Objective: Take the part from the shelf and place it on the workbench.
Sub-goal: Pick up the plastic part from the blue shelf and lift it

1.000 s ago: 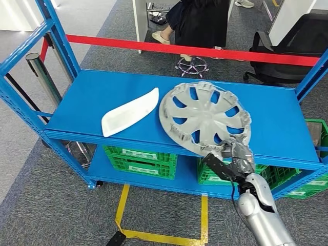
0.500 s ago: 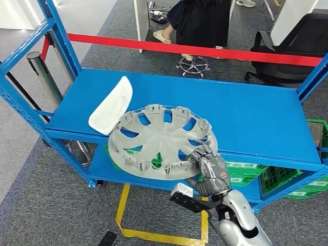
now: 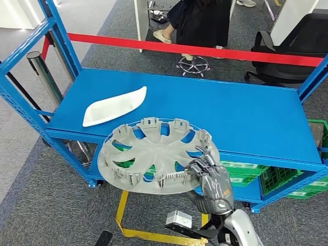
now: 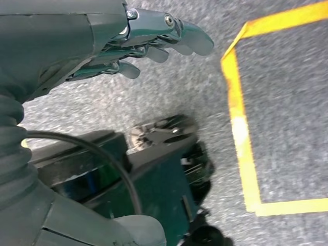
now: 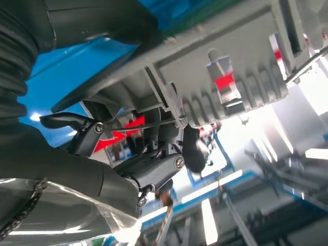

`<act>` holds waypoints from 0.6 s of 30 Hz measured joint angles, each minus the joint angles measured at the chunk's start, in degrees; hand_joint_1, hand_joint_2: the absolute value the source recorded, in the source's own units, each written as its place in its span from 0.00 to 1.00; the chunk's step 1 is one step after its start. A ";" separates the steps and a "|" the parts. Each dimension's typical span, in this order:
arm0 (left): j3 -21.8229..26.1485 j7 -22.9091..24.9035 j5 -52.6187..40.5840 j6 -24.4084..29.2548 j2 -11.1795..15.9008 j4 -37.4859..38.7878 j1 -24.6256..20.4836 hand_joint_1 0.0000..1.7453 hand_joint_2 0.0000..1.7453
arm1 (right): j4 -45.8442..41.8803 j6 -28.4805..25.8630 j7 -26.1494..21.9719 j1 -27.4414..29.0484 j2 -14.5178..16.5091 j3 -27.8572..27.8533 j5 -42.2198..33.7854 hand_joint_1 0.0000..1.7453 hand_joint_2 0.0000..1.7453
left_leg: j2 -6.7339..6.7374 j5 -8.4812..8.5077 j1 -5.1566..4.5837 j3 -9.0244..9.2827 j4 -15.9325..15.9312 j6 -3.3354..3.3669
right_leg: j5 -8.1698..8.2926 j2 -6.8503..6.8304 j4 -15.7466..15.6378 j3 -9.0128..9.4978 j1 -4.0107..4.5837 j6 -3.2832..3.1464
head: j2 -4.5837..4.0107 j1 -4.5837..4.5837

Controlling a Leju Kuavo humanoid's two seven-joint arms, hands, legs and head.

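Standing across the head view: blue metal shelf (image 3: 247, 115) with two decks. Lying directly on the upper deck near its left front corner, a white curved plastic piece (image 3: 114, 106). Sitting on the lower deck, green crates (image 3: 278, 177). Resting on grey carpeted floor (image 3: 38, 205), marked in front with yellow tape (image 3: 122, 206) forming a square outline.
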 joint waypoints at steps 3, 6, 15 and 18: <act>0.68 -1.92 0.13 0.31 0.00 0.00 -0.05 0.00 1.00 | -2.35 -4.67 -1.49 3.31 -0.06 0.10 1.14 1.00 1.00 | 0.00 -0.05 -0.09 -0.06 0.04 0.06 | 0.04 0.01 -0.11 -0.01 -0.05 0.06 | 0.00 -0.01; 1.08 -2.60 -0.20 0.84 0.00 0.00 -0.04 0.00 1.00 | -4.40 -9.11 -3.02 5.69 -0.07 0.62 0.93 1.00 1.00 | 0.00 -0.15 -0.21 -0.08 0.05 0.22 | 0.10 0.01 -0.26 0.02 -0.13 0.19 | 0.00 -0.01; 1.49 -2.52 -1.42 2.06 -0.01 0.02 0.18 0.00 1.00 | -9.50 -14.32 -14.15 9.23 1.69 -0.05 -3.63 1.00 1.00 | 0.23 1.19 -0.12 -0.22 -1.03 2.25 | -4.62 -0.03 5.91 -2.86 -0.05 0.67 | 0.00 0.15; 1.52 -2.50 -1.72 2.04 -0.03 0.04 0.34 0.00 1.00 | -9.75 -14.33 -17.57 10.30 3.31 -1.81 -6.00 1.00 1.00 | 0.23 1.55 -0.59 -0.75 -0.99 2.60 | -8.48 -0.04 15.53 -6.62 0.66 -0.05 | 0.00 0.17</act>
